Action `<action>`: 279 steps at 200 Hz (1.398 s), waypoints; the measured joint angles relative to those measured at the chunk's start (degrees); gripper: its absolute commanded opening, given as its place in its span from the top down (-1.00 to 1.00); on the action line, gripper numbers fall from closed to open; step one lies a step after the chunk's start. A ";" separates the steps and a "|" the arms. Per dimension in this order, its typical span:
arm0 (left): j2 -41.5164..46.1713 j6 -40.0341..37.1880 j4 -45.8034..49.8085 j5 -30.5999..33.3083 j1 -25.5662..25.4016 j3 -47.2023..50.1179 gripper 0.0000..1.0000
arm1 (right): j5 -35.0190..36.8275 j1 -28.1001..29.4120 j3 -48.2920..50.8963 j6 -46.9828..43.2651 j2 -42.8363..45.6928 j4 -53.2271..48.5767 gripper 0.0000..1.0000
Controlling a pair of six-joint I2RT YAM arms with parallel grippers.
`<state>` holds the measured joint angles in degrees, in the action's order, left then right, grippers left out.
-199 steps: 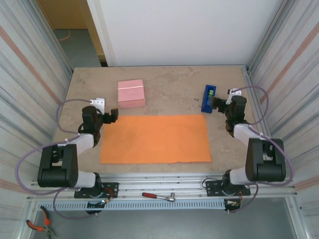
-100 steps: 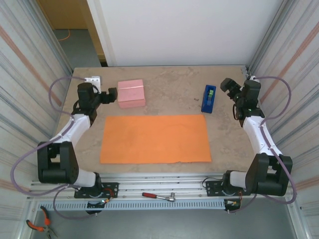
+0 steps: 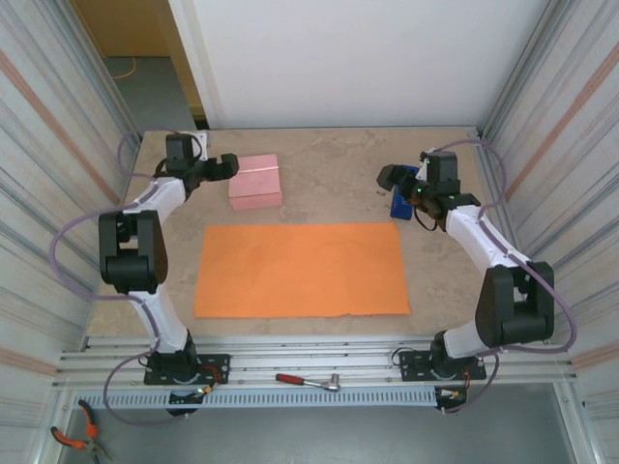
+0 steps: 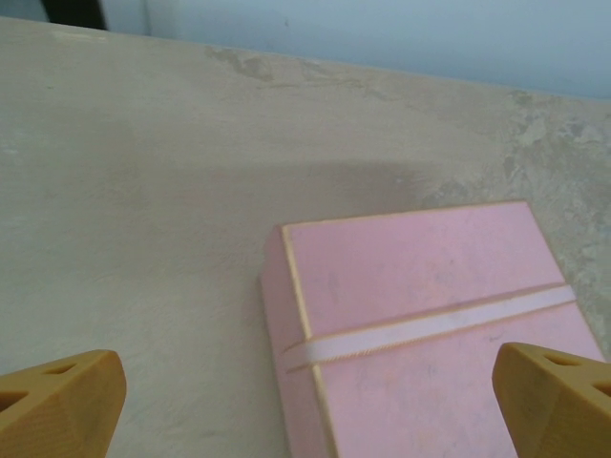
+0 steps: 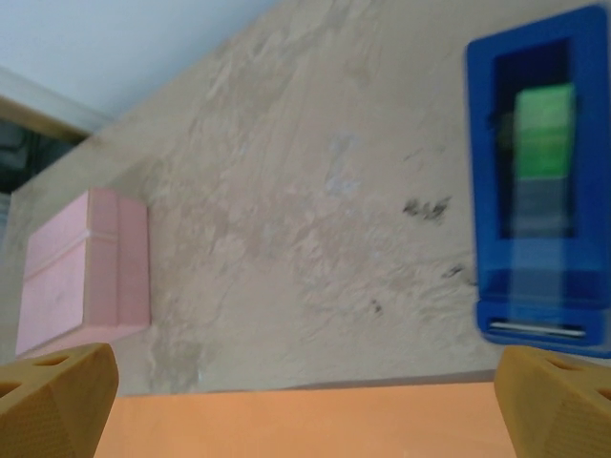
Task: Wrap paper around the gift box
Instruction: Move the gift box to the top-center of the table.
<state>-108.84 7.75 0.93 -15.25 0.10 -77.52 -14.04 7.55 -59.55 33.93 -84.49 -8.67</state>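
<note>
I find the paper (image 3: 302,270) flat on the desk (image 3: 329,159), its long axis running left to right. The gift box (image 3: 255,181) sits just beyond its far left corner, pale band parallel; neither has moved. The left end effector (image 3: 222,166), spread, has advanced to the box's left side. The right end effector (image 3: 390,177), spread, has swung over the tape dispenser (image 3: 400,202).

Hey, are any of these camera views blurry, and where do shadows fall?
Right wrist view: the blue tape dispenser is smeared, as if by motion. Left wrist view: the pink box is sharp, with a soft shadow on the table beyond it. Top view: evenly lit, the orange paper crisp, no glare.
</note>
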 measured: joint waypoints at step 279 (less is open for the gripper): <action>-6.47 10.54 -0.85 -15.85 -6.99 -1.29 -0.79 | -10.12 16.35 -33.73 5.97 -39.08 -0.46 -0.68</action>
<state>-115.31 18.28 0.08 -31.09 -6.90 -78.81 -24.16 23.90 -93.27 39.90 -123.57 -9.13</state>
